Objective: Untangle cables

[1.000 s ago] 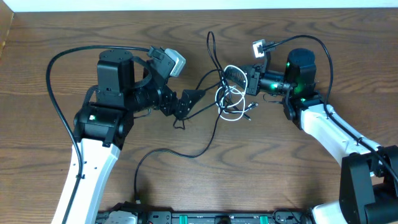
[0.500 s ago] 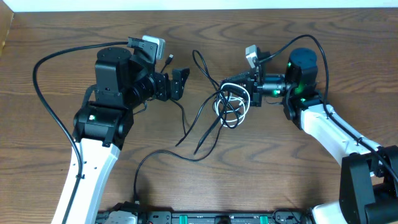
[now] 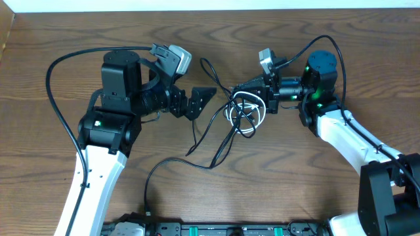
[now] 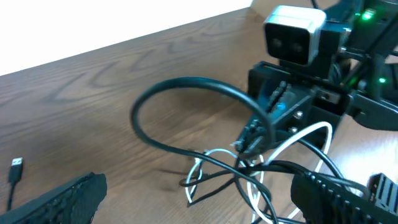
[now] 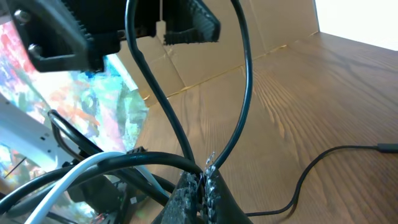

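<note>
The worktop [image 3: 295,183] is dark brown wood with a strong grain. A pale strip [image 3: 197,5] runs along its far edge. In the right wrist view, brown cardboard [image 5: 236,56] stands beyond the right jaws, and a brightly coloured sheet [image 5: 74,106] shows to one side.

The cables [image 3: 239,113] lie bunched in a knot right at the right jaws, between them and the left jaws. A white cable [image 3: 229,111] loops through the black ones. The right jaws are closed tight, their fingers [image 5: 199,193] pinching black cord at the knot. How many strands they clamp cannot be made out.

The left jaws stand wide apart, with ribbed fingers [image 4: 62,202] low at either side of the left wrist view. They hold nothing. The knot sits just ahead of them, and a black loop [image 4: 186,84] arches above it.

A small plug [image 4: 17,168] lies alone on the wood off to the side of the left jaws. One long black cord [image 3: 177,160] trails away from the knot toward the near edge, where a dark rail [image 3: 230,229] is cut off by the frame. The left wrist view is blurred close in.
</note>
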Motion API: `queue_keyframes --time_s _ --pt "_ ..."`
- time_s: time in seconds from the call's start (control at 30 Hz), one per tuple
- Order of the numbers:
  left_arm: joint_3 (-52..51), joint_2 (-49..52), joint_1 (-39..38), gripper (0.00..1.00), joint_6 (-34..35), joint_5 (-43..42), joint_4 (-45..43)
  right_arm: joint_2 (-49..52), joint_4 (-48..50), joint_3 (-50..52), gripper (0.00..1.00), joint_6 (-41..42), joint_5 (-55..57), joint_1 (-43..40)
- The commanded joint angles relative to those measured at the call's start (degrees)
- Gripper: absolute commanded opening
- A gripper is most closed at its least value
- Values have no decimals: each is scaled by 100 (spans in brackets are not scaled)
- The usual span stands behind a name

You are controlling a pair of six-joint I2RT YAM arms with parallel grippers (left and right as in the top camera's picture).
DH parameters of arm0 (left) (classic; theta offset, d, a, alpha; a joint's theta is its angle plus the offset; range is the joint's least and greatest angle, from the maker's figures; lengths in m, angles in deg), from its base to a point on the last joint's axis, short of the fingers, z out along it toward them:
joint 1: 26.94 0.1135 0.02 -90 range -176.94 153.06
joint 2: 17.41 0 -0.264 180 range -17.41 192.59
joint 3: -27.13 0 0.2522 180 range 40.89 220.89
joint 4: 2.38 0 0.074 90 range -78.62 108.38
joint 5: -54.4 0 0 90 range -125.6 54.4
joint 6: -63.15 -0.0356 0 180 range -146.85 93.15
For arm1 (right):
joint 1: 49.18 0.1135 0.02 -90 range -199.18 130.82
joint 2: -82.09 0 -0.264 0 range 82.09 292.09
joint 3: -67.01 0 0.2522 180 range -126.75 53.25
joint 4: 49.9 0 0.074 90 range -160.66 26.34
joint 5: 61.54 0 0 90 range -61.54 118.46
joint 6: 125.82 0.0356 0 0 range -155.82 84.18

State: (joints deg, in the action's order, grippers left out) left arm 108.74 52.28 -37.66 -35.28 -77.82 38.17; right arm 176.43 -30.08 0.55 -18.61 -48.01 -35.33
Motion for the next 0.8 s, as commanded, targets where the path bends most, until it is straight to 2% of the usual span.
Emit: queue_keyframes --time_s 0.0,0.13,0.23,0.37,0.63,0.77 --pt "63 31 2 100 -205 -173 9 26 15 -11 1 372 389 37" --pt "63 28 2 100 -190 391 11 26 -57 -11 1 1016 1399 33" --pt "63 31 2 100 118 780 11 26 -339 -11 1 1526 2459 28" --pt "61 31 2 99 319 881 31 26 -734 -11 1 2048 3314 13" --pt "61 31 2 99 330 820 -136 26 -662 -11 1 1290 2872 122" --pt "63 31 2 99 907 820 -348 26 -664 -11 1 658 2883 240"
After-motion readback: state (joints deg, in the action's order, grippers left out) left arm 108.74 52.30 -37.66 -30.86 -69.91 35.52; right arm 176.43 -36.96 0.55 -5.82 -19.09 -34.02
